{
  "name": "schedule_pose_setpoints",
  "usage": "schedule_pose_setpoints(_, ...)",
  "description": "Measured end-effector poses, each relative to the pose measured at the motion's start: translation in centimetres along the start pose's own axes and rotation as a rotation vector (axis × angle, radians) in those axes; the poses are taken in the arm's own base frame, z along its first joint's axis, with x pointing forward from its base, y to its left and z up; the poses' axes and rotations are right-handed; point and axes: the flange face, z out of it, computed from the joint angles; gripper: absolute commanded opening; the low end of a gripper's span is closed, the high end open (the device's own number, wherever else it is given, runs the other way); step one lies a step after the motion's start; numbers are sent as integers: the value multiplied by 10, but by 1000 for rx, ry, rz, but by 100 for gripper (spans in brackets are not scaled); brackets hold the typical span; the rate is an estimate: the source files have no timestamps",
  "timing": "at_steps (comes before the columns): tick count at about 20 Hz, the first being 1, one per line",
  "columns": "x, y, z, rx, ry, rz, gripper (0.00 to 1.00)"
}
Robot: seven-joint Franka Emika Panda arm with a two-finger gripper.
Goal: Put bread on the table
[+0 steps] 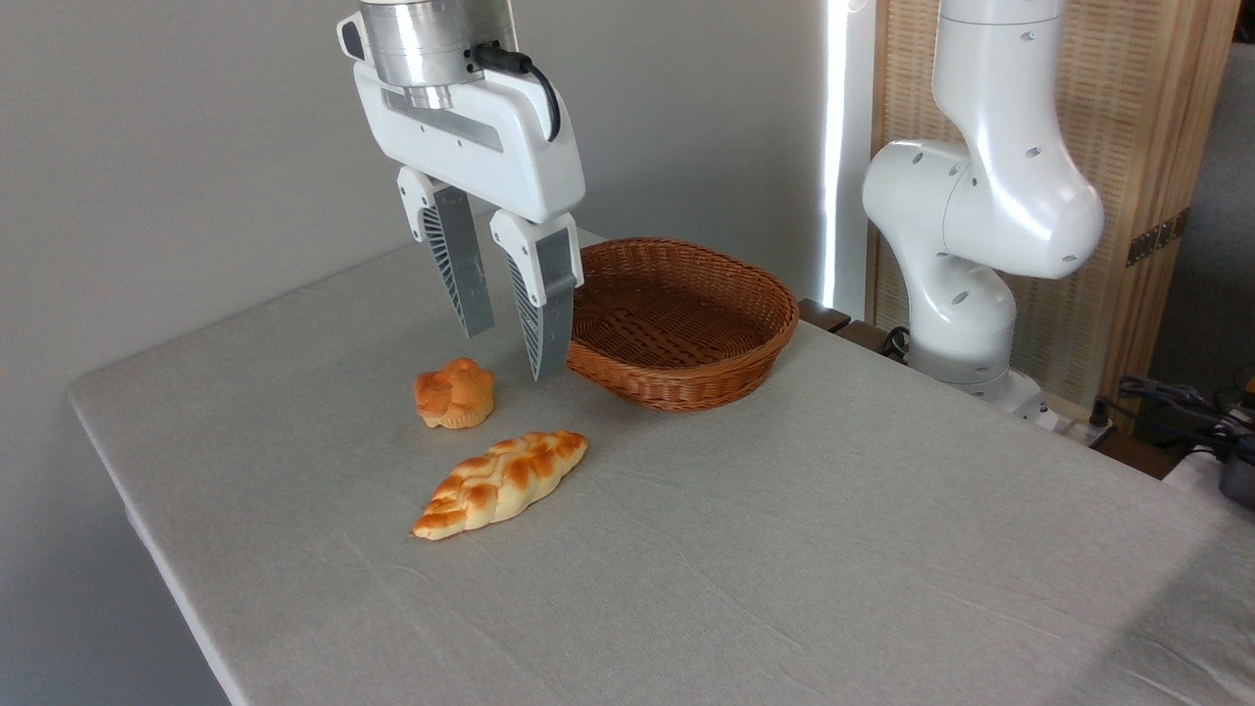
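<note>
The pincer [510, 348] hangs above the worktop [833, 549] with its two grey ribbed fingers [461, 265] pointing down and spread apart, released, nothing between them. It is up in the air, clear of the cloth, with its tips high over the area around the braided loaf. Below and to the left of the fingertips sits a small round flower-shaped bun [455, 393], orange on top and paler at the base, resting on the cloth. Nearer than that, and slightly to the right, the bread [501, 483] lies flat on the worktop: a long braided loaf, golden-orange with pale creases, set at a slant with one tapered end pointing near-left and the other far-right. It is near the bun but not touching it, and well clear of the basket. To the right of the pincer, farther back, stands the brown oval wicker basket [686, 378]; its woven floor shows bare, with nothing lying in it. The right finger overlaps the basket's left rim from where I stand. Beyond the far right edge of the worktop rises the white arm base [966, 255].
</note>
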Motion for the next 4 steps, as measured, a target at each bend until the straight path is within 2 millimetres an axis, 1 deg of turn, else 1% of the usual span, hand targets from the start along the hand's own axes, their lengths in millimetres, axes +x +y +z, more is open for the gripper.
schedule_pose_setpoints(4,-4,-5,-1,0,2,-9,100)
